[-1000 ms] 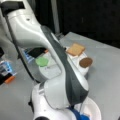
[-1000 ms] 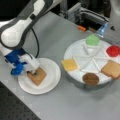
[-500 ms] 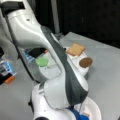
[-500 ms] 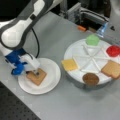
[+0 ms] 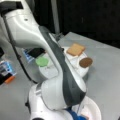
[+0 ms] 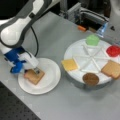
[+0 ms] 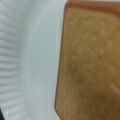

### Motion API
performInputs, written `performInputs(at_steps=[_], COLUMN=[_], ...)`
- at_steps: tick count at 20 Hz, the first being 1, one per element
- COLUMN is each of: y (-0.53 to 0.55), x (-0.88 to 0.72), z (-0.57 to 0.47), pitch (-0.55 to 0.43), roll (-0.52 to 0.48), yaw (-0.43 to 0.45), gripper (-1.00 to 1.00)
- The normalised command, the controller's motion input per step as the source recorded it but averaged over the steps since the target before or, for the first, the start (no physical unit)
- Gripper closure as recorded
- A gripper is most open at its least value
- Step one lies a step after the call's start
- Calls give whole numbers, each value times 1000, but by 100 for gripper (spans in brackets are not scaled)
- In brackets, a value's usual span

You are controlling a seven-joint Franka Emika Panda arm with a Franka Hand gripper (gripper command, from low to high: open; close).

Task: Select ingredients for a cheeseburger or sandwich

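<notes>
Worktop (image 6: 75, 105): grey, matte; a dark perforated strip runs along the lower-left edge in a front view. Room behind is dark, w/ a pale upright post (image 5: 55, 16) at top centre in a front view.

Plate (image 6: 51, 82): white, round, lower left in a front view. Holds one brown toast square (image 6: 33, 76), the sandwich as it stands now: single slice, flat on the plate. Wrist view: toast (image 7: 92, 62) fills the right side, ribbed plate rim (image 7: 15, 65) on the left.

Pincer (image 6: 37, 71): blue-and-white, down at the toast's upper edge, touching or just above it. Released.

Divided tray (image 6: 82, 60): white, round, wedge compartments, right of the plate. Contents, separate wedges: yellow cheese square (image 6: 69, 64), brown patty disc (image 6: 90, 78), 2nd toast square (image 6: 112, 68), red tomato (image 6: 113, 50), green lettuce (image 6: 92, 40).

Arm (image 5: 50, 60): white and grey, blocks most of a front view; black cable along it.

Misc.: orange item (image 6: 81, 28) and blue-tinted bottle (image 6: 102, 29) at upper right, by grey equipment.
</notes>
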Motion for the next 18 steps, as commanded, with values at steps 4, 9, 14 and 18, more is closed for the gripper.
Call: performInputs(at_steps=[4,9,14,18], y=[126,344,551,499], x=[-113,-50,10,2], z=[240,181,110,204], pitch=[55,75,110,75], roll=[-208,-211,-362,-448], yaw=[43,-90,-276,-165], gripper=[-100,-100,-100,-100])
